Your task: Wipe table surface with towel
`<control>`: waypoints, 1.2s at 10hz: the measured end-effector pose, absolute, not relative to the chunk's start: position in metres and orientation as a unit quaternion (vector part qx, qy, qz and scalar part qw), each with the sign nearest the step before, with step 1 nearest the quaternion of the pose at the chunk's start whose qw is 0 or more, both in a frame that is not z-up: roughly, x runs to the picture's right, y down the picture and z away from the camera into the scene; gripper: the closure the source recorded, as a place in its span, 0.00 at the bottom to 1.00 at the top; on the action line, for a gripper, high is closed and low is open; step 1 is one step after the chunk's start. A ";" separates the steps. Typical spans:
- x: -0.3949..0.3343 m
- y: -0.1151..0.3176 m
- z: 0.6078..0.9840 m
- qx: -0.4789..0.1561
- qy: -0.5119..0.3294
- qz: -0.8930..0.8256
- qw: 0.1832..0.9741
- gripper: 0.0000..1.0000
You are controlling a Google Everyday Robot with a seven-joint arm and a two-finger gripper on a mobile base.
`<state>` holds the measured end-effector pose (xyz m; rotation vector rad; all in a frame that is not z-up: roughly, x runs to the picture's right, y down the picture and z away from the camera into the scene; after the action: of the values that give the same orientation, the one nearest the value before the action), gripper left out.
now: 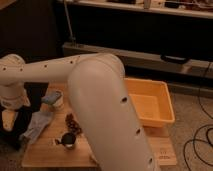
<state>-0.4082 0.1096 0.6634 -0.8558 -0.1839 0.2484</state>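
Observation:
A grey towel [38,125] lies crumpled on the left part of the wooden table [45,156]. My white arm sweeps from the foreground across the table to the far left. The gripper [9,120] hangs at the table's left edge, just left of the towel and close to it. It does not touch the towel. The arm hides the middle of the table.
A white cup with a blue top [53,99] stands behind the towel. A dark clump [73,124] and a small metal cup [68,141] sit right of the towel. A yellow bin [148,103] stands at the table's right. Dark shelving runs behind.

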 end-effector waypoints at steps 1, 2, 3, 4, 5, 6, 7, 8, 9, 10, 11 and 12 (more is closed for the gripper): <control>-0.407 0.105 0.676 -0.410 -0.083 0.124 0.900 0.20; -0.404 0.102 0.689 -0.407 -0.080 0.128 0.901 0.20; -0.404 0.100 0.693 -0.404 -0.081 0.131 0.902 0.20; -0.401 0.098 0.701 -0.399 -0.082 0.134 0.903 0.20; -0.395 0.093 0.712 -0.395 -0.084 0.136 0.905 0.20; -0.389 0.091 0.724 -0.394 -0.086 0.136 0.905 0.20; -0.385 0.093 0.738 -0.399 -0.091 0.134 0.902 0.20; -0.384 0.099 0.748 -0.409 -0.099 0.130 0.898 0.20; -0.386 0.110 0.751 -0.433 -0.129 0.113 0.885 0.20; -0.384 0.116 0.749 -0.448 -0.156 0.096 0.875 0.20; -0.387 0.123 0.741 -0.460 -0.185 0.074 0.865 0.20; -0.391 0.130 0.731 -0.476 -0.209 0.055 0.852 0.20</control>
<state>-0.3914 0.1297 0.7312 -1.0021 -0.4405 0.1162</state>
